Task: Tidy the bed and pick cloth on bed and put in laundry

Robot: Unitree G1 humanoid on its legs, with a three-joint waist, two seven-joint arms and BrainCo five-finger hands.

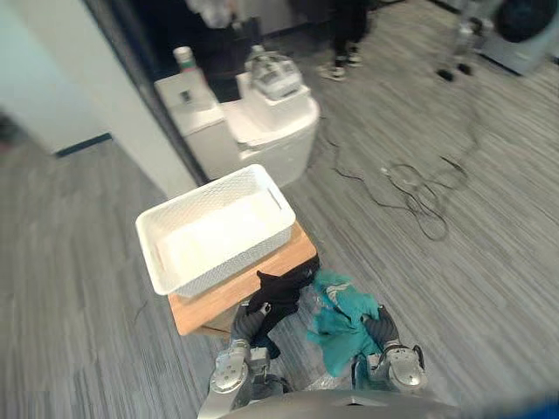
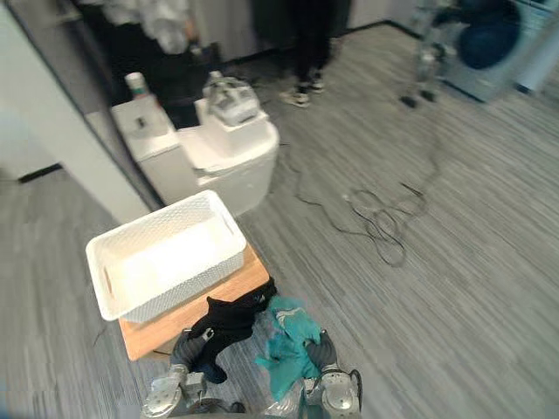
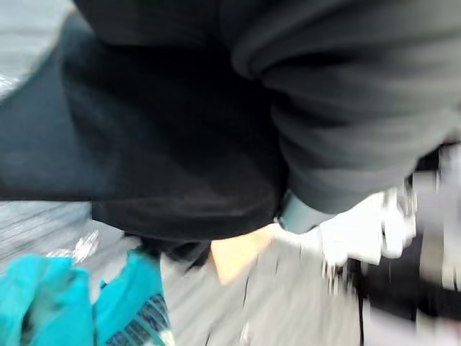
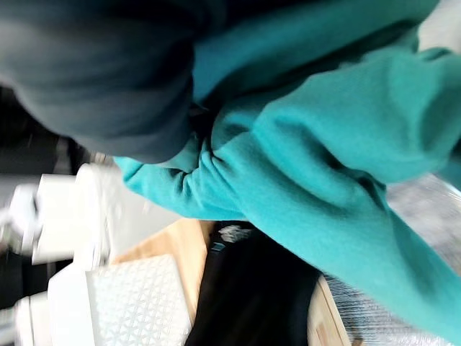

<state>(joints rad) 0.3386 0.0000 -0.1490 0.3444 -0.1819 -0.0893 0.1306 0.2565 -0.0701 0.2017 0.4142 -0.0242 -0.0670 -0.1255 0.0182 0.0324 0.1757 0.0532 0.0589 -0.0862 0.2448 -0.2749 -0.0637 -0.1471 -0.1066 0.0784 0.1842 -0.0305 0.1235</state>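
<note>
Crumpled black cloth (image 1: pixel 278 292) covers the left robot hand (image 1: pixel 248 319), and teal fleece cloth (image 1: pixel 336 319) covers the right robot hand (image 1: pixel 382 328). Can't tell either grip, both are buried. Both cloths hang just short of the white perforated plastic basket (image 1: pixel 231 264) on the wooden tabletop (image 1: pixel 288 253). I'd lift well over the rim before letting go.

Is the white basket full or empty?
Empty: the white basket shows a bare white inside. The black cloth and the teal cloth hang nearer the robot, outside it.

Small wooden table (image 1: pixel 199 312), white lattice basket (image 1: pixel 234 260) resting on it, grey plank floor (image 1: pixel 489 271) beneath
</note>
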